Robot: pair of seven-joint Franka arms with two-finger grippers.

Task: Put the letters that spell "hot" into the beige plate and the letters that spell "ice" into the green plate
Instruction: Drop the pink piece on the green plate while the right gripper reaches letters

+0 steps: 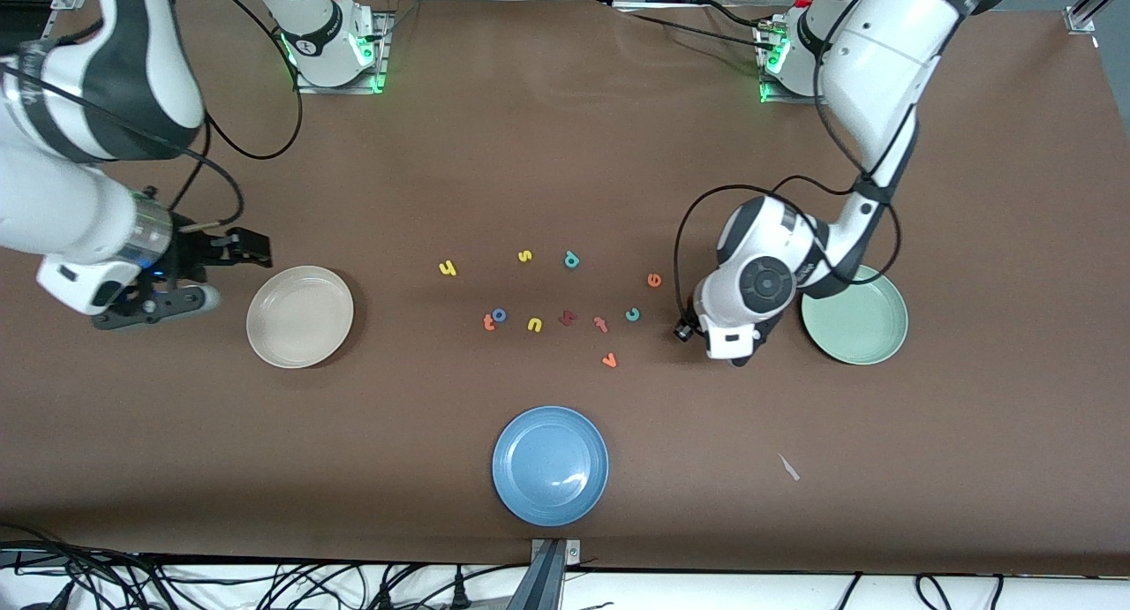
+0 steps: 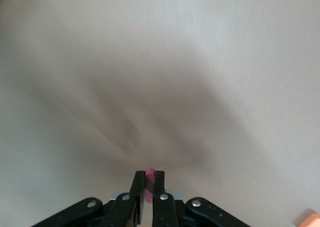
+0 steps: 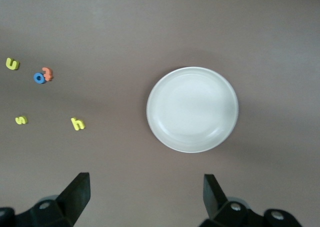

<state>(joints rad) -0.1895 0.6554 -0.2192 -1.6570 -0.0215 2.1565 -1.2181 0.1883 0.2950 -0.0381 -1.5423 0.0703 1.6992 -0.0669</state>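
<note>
Red i point(image 2: 149, 175) pinched in left claw point(image 2: 148, 183)

1. My left gripper point(image 2: 148, 183): low over bare brown tablecloth point(image 1: 565, 151) between the letter cluster and the round sage-green plate point(image 1: 870, 336), pinched on a small dark red foam piece point(image 2: 149, 174); its wrist fills that gap.
2. My right gripper point(image 3: 145, 194): fingers spread wide, over bare cloth beside the round cream-beige plate point(image 1: 300, 316).
3. Obstacles mid-table: small foam letters, loosely scattered. The blue ring o point(image 1: 500, 314) touches the orange t point(image 1: 488, 322); other letters stand apart with cloth between.
4. Round blue plate point(image 1: 550, 465): nearer the front camera than the letters, open cloth between.
5. Cloth toward both bases: open.
</note>
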